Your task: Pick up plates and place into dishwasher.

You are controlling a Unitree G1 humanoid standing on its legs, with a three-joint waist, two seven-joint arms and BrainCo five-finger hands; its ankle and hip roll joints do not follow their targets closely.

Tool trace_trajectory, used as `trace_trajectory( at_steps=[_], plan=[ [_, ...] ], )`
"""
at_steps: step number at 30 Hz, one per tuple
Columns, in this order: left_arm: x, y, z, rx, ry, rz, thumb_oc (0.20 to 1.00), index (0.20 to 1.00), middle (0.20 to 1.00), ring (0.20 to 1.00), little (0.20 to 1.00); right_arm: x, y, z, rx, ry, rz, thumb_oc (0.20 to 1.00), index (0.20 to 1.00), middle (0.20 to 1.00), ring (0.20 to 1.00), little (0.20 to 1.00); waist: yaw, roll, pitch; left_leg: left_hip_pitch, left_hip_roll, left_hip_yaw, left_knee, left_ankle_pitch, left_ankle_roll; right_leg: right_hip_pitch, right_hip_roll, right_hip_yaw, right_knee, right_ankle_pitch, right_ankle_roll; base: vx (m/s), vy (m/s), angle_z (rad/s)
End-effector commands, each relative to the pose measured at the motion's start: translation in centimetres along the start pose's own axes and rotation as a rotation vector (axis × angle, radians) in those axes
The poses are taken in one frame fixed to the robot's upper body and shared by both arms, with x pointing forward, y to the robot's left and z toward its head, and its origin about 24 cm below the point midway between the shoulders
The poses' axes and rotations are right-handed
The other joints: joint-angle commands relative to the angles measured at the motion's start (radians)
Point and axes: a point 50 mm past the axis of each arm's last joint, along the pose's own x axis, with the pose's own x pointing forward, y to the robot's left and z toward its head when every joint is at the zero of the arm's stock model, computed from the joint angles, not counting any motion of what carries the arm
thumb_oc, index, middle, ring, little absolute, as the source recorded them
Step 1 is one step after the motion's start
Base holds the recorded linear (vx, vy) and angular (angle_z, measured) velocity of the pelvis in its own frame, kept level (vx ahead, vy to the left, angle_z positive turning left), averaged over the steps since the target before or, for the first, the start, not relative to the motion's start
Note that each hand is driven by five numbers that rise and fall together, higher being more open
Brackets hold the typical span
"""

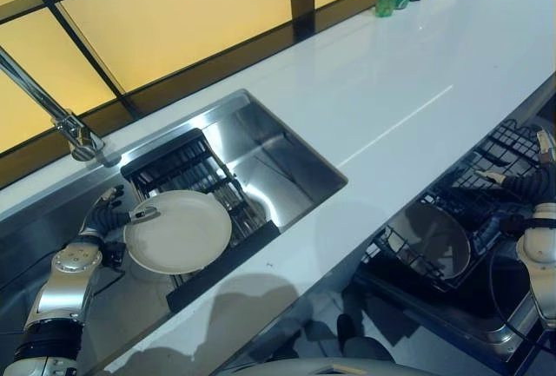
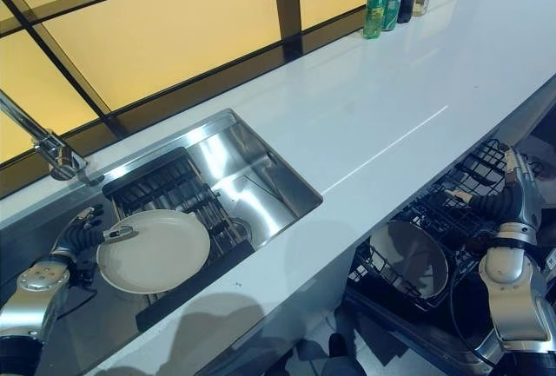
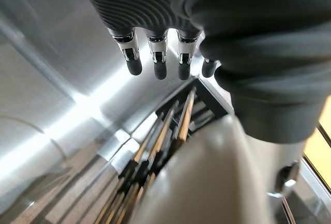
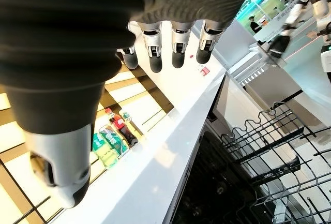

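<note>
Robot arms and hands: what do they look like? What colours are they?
The arms are silver-grey metal. Each wrist wears a dark ribbed cover, like a bendy rubber sleeve. The left hand and the right hand have shiny silver fingers with rounded dark tips, and a thumb set apart from them.

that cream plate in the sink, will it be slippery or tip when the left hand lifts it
Probably stiff and glossy, so the plate may slip. The left hand is at one rim only, so it will likely tilt. It looks breakable against the sink.
</note>
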Motion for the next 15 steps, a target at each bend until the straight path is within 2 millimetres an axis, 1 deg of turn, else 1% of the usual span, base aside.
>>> trace_trajectory(
  at_steps=[1, 4, 6, 8, 9, 12, 15],
  plan=[
    [0.0, 4.7, 1.6, 0.049, -0.052, 0.154, 1.000, 1.000, 1.000, 1.000, 1.000, 1.1, -2.3, 2.5, 0.042, -0.113, -0.125, 1.000, 1.000, 1.000, 1.000, 1.000, 0.010, -0.051, -0.050, -0.132, -0.023, -0.036, 0.009, 0.071, 0.023, 0.009, -0.098, -0.040, 0.132, -0.121, 0.100, -0.03, -0.029, 0.12],
    [-0.2, 4.7, 1.6, 0.050, -0.052, 0.132, 1.000, 1.000, 1.000, 1.000, 1.000, 1.0, -2.3, 2.5, 0.045, -0.107, -0.133, 1.000, 1.000, 1.000, 1.000, 1.000, 0.016, -0.051, -0.048, -0.137, -0.022, -0.042, 0.010, 0.072, 0.021, 0.008, -0.097, -0.047, 0.134, -0.124, 0.099, -0.04, -0.026, 0.12],
    [-0.2, 4.2, 1.6, 0.024, -0.044, 0.057, 1.000, 1.000, 1.000, 1.000, 1.000, 1.1, -2.4, 2.5, 0.046, -0.105, -0.141, 1.000, 1.000, 1.000, 1.000, 1.000, 0.021, -0.051, -0.046, -0.140, -0.021, -0.046, 0.011, 0.073, 0.020, 0.008, -0.096, -0.051, 0.135, -0.126, 0.098, -0.05, -0.025, 0.05],
    [-0.4, 2.4, 1.6, -0.148, -0.025, -0.160, 1.000, 1.000, 1.000, 1.000, 1.000, 1.1, -2.7, 2.6, 0.048, -0.103, -0.147, 1.000, 1.000, 1.000, 1.000, 1.000, 0.022, -0.050, -0.043, -0.143, -0.020, -0.050, 0.012, 0.075, 0.019, 0.007, -0.095, -0.053, 0.138, -0.127, 0.098, -0.04, -0.019, 0.09],
    [-0.6, 1.0, 1.4, -0.178, -0.007, -0.278, 1.000, 1.000, 1.000, 1.000, 1.000, 1.1, -2.7, 2.5, 0.047, -0.100, -0.150, 1.000, 1.000, 1.000, 1.000, 1.000, 0.027, -0.048, -0.043, -0.144, -0.020, -0.050, 0.013, 0.073, 0.018, 0.007, -0.095, -0.056, 0.138, -0.128, 0.098, -0.03, -0.014, 0.09],
    [-1.0, -0.4, 0.0, -0.160, 0.075, -0.372, 1.000, 1.000, 1.000, 1.000, 1.000, 1.2, -2.5, 2.6, 0.042, -0.101, -0.157, 1.000, 1.000, 1.000, 1.000, 1.000, 0.031, -0.039, -0.039, -0.144, -0.021, -0.054, 0.015, 0.076, 0.018, 0.008, -0.094, -0.058, 0.139, -0.125, 0.099, -0.02, 0.002, 0.06],
    [-1.3, 0.0, 0.2, -0.168, 0.103, -0.418, 1.000, 1.000, 1.000, 1.000, 1.000, 1.5, -2.8, 2.7, 0.041, -0.098, -0.166, 1.000, 1.000, 1.000, 1.000, 1.000, 0.035, -0.033, -0.037, -0.143, -0.023, -0.058, 0.017, 0.074, 0.020, 0.010, -0.097, -0.059, 0.140, -0.126, 0.099, -0.02, 0.014, 0.06]
  ],
)
